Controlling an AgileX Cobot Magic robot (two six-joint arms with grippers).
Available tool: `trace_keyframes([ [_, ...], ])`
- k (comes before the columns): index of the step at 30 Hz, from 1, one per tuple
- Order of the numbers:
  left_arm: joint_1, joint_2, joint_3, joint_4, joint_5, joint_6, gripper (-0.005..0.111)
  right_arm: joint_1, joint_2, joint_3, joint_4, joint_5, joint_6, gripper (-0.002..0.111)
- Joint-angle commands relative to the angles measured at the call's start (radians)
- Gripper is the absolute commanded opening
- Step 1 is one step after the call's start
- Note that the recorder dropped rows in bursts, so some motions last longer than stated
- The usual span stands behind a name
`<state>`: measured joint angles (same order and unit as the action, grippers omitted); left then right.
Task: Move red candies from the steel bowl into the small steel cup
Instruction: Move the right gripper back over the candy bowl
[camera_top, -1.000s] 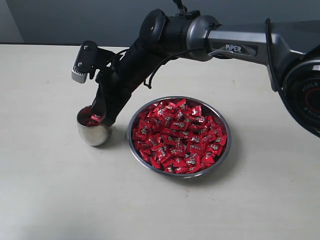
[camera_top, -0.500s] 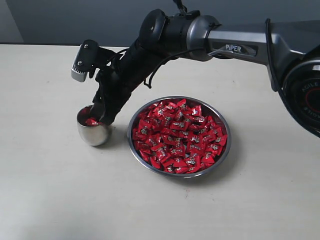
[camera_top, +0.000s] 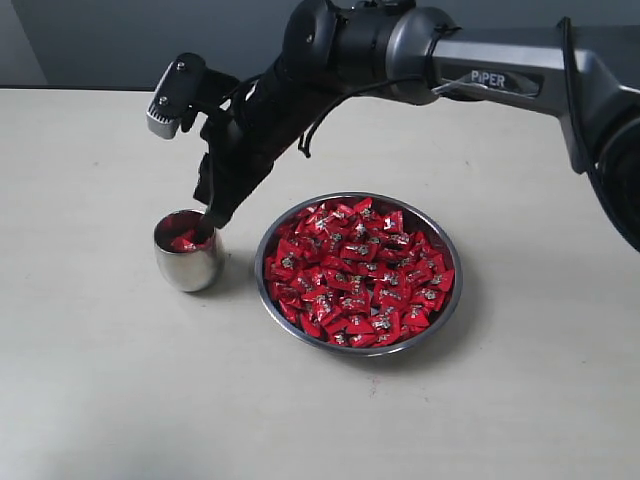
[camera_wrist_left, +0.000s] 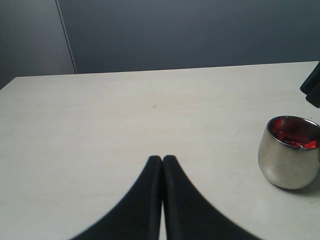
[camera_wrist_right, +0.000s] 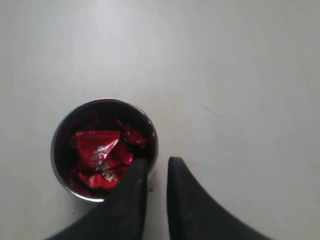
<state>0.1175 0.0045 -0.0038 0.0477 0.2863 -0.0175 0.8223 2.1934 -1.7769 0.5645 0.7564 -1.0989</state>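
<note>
The small steel cup (camera_top: 188, 258) stands left of the steel bowl (camera_top: 446, 302) and holds a few red candies (camera_wrist_right: 100, 152). The bowl is heaped with red candies (camera_top: 358, 272). My right gripper (camera_top: 209, 222) hangs just above the cup's right rim, open by a narrow gap with nothing between its fingers (camera_wrist_right: 187, 200); in the right wrist view the right gripper (camera_wrist_right: 156, 165) stands over the cup (camera_wrist_right: 61, 177) edge. My left gripper (camera_wrist_left: 162, 159) is shut and empty over bare table, with the cup (camera_wrist_left: 287, 160) off to its side. The left gripper does not show in the exterior view.
The right arm (camera_top: 470, 60) stretches from the upper right across the table (camera_top: 100, 400) above the bowl's far side. A grey wall (camera_wrist_left: 190, 30) lies behind the table's far edge.
The right gripper has lifted up out of the cup and shifted slightly right; a candy it carried now lies in the cup. The left gripper's earlier state is not shown.
</note>
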Motion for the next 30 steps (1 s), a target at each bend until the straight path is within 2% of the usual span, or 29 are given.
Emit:
trace_keyframes([
  [1,0.001,-0.004,0.004,-0.003,-0.002,-0.002,0.000,-0.015,-0.032,-0.005,-0.042,-0.015,0.062,-0.001],
  [7,0.001,-0.004,0.004,-0.003,-0.002,-0.002,0.000,-0.045,-0.064,-0.005,-0.049,-0.041,0.174,-0.001],
  [13,0.001,-0.004,0.004,-0.003,-0.002,-0.002,0.000,-0.117,-0.083,0.010,-0.156,-0.013,0.348,-0.001],
  [20,0.001,-0.004,0.004,-0.003,-0.002,-0.002,0.000,-0.204,-0.169,0.165,-0.104,-0.118,0.358,-0.001],
  [30,0.001,-0.004,0.004,-0.003,-0.002,-0.002,0.000,-0.263,-0.297,0.433,-0.117,-0.337,0.419,-0.001],
])
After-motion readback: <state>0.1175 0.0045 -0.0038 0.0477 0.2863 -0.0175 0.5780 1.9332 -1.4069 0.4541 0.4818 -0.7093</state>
